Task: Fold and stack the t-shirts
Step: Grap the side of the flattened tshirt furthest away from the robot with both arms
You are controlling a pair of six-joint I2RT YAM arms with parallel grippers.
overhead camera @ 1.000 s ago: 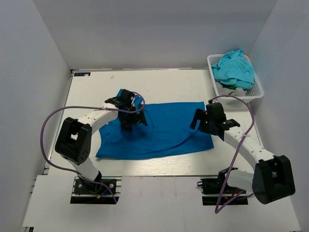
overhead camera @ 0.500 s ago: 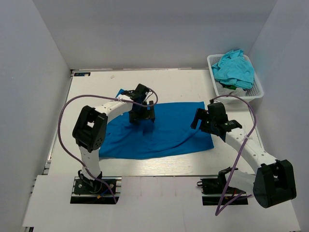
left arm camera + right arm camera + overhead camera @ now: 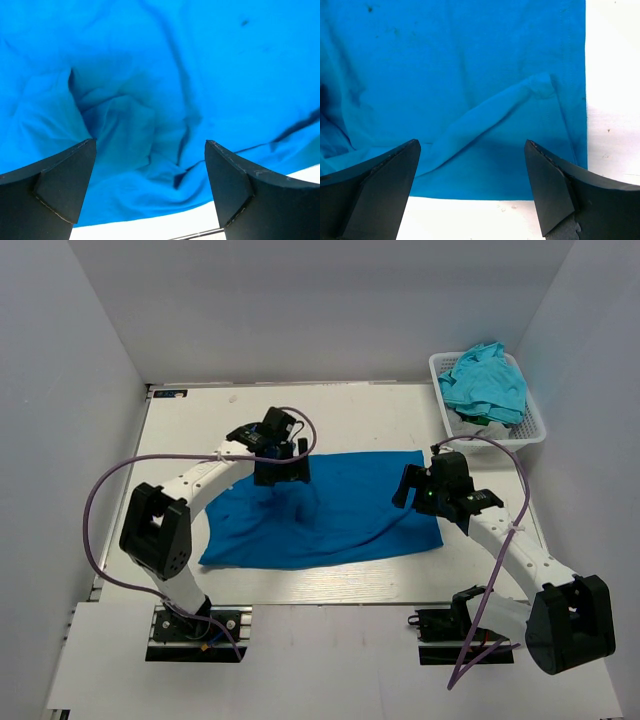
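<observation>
At the bottom of the overhead frame the left arm's base and the right arm's base sit on the near ledge, just below the edge of the white table

Past them, the royal blue t-shirt lies spread across the middle of the table, long side running left to right, rumpled along its lower left part and smoother toward the right

The right gripper hangs over the shirt's right end, right of centre in the frame. Its wrist camera shows the right gripper with jaws spread wide and nothing between them. Below lies the blue t-shirt, a raised fold crossing it from lower left to upper right, with bare table down the right side and along the bottom of that frame

A little farther back, the left gripper stands over the shirt's upper left part. In its wrist view the left gripper is likewise wide apart and holds nothing. The blue t-shirt fills nearly the whole frame in deep creases, and a strip of table shows at the bottom. The tips do not touch the cloth

Farthest away, in the upper right corner of the overhead frame, a white lattice basket holds a heap of turquoise t-shirts, bunched and unfolded
</observation>
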